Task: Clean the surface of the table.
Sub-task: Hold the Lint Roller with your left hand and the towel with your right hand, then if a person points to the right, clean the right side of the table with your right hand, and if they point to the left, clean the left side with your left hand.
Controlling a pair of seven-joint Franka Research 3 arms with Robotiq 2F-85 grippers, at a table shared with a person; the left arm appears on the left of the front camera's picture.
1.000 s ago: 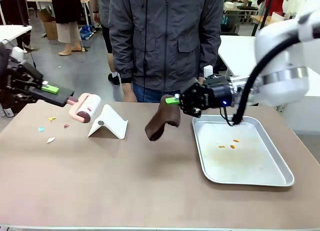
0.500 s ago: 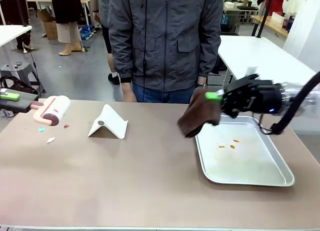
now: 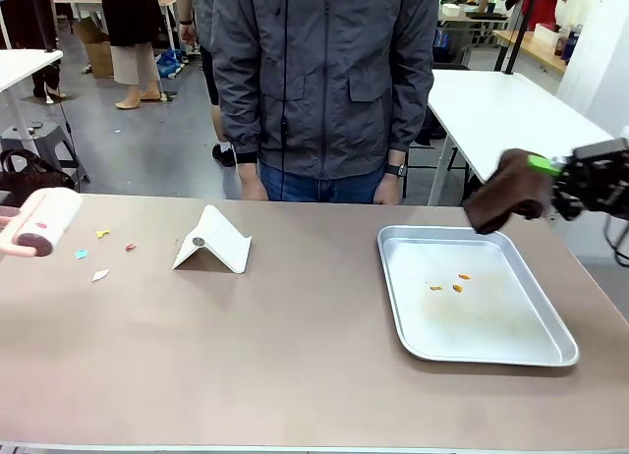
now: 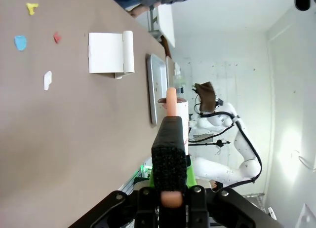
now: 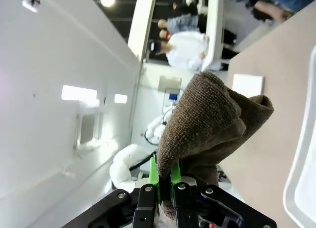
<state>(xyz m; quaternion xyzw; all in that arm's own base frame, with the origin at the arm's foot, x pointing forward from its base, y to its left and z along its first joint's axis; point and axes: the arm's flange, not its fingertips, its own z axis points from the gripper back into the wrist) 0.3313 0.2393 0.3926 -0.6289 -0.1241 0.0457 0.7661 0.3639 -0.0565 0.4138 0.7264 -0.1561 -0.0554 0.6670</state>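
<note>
Withdrawn from mid-table, the brown cloth [image 3: 501,194] is being held clamped in the right gripper [image 3: 545,166] beyond the tray's [image 3: 396,307] far right corner. The lint roller [image 3: 39,223], pinched by the left gripper [image 4: 170,191], is being carried far to the tray's left. Scraps [image 3: 99,274] are being left on the table [image 3: 275,366] to the left of the tray, so cleaning looks unfinished.

So the right gripper [image 3: 543,165] is a chunky black block with bright green pads [image 5: 154,174]. The left gripper [image 4: 169,177] has the same black body, plus little round screw heads [image 4: 196,190] near the finger bases. The right arm [image 4: 224,171] is all glossy white rounded segments, with a thin black cable [image 4: 249,145] running alongside. The person [image 3: 324,71] wears a grey zip jacket [image 3: 295,100] with flap chest pockets, blue jeans [image 3: 314,187] and a dark wristwatch [image 3: 395,169].
</note>
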